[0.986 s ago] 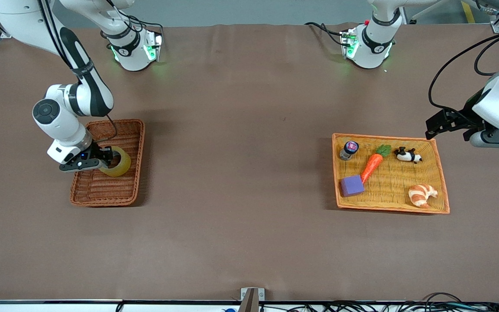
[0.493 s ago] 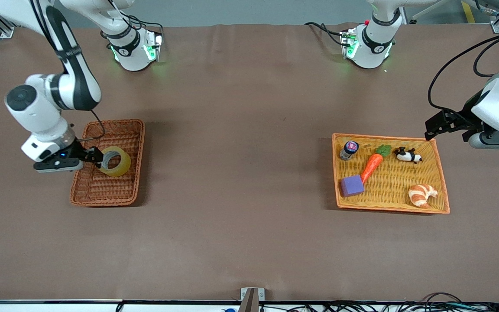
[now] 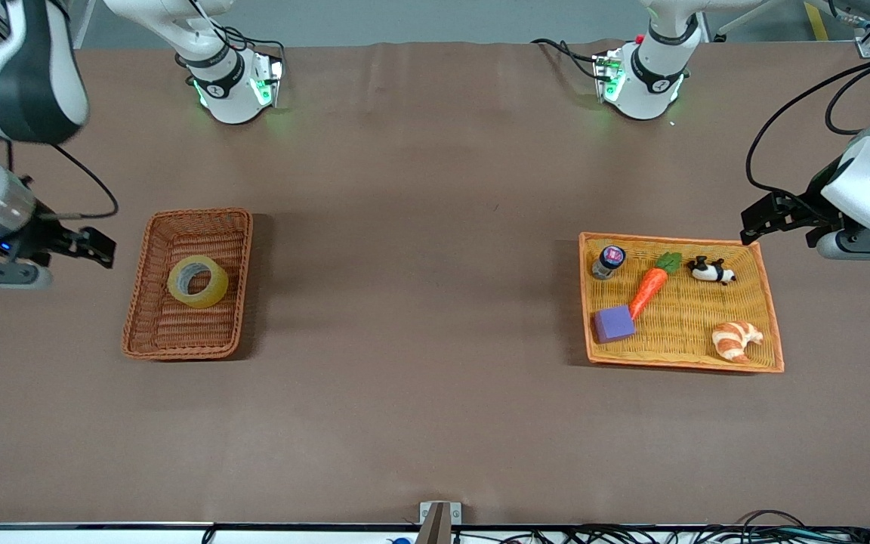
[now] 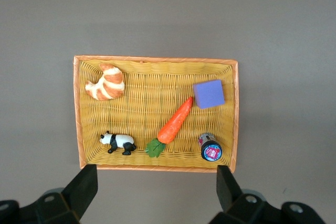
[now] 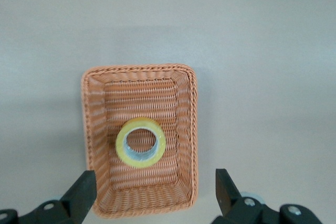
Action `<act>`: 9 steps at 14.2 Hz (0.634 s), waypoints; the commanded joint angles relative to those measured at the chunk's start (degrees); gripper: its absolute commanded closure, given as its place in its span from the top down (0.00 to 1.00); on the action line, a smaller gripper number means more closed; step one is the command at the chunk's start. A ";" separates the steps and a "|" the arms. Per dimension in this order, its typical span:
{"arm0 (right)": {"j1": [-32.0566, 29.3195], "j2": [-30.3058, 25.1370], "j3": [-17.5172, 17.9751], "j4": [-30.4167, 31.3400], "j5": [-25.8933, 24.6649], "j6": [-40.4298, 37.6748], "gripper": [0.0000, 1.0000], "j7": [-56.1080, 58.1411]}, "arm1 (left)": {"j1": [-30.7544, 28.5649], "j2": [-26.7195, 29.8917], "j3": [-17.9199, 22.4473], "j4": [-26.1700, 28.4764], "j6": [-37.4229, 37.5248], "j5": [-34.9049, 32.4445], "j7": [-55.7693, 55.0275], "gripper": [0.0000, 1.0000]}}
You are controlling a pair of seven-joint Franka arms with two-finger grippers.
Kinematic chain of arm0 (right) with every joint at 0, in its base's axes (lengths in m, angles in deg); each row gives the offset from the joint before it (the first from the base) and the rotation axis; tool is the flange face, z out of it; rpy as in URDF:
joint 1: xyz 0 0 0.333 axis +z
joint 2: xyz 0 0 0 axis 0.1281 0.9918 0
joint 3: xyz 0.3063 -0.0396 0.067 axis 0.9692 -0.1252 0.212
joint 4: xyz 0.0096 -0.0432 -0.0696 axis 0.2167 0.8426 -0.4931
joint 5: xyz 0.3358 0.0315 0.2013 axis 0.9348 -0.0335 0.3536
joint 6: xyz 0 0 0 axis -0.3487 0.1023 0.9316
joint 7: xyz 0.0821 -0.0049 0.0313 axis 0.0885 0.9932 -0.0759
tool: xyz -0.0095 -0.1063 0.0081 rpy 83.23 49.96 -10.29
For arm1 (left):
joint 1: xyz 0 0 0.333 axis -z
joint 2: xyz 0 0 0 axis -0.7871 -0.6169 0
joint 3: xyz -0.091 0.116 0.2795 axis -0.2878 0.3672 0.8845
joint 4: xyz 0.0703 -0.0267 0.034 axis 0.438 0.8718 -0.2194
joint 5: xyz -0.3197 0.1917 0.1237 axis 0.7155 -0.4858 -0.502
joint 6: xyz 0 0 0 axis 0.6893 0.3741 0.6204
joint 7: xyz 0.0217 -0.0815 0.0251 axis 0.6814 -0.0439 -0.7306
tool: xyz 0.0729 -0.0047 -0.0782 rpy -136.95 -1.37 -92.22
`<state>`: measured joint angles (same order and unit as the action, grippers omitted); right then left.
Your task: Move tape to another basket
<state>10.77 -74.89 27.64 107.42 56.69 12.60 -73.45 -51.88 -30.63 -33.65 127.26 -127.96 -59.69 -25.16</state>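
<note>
The tape (image 3: 198, 281) is lying flat in the basket (image 3: 154, 332). The right gripper (image 3: 95, 247) is hanging open just beside the basket, over the table (image 3: 420, 317), holding nothing.

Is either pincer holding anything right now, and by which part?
Nothing is held. Both the right pincer and the left pincer are open; the tape lies in the basket.

Both arms raised (left waits), jaws spread wide, empty.
</note>
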 commanded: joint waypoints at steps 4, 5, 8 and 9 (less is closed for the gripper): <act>-0.34 -3.13 0.99 -8.95 3.57 -14.55 1.00 -1.36 | 0.14 -0.08 -0.12 -0.38 -0.32 -1.28 -0.42 1.00; -0.33 -3.31 0.91 -9.12 3.66 -14.90 1.00 -1.27 | 0.14 -0.08 -0.12 -0.29 -0.32 -1.28 -0.51 1.00; -0.86 -2.96 -1.02 -10.62 5.06 -15.79 1.00 -0.48 | 0.14 -0.08 -0.12 -0.29 -0.32 -1.28 -0.69 1.00; -1.21 -3.05 -2.59 -10.62 6.72 -15.61 1.00 -0.40 | 0.14 -0.08 -0.12 -0.29 -0.32 -1.28 -0.60 1.00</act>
<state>10.72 -78.08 27.03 97.59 60.18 -2.46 -73.96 -51.88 -30.65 -33.65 127.26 -127.96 -59.69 -25.19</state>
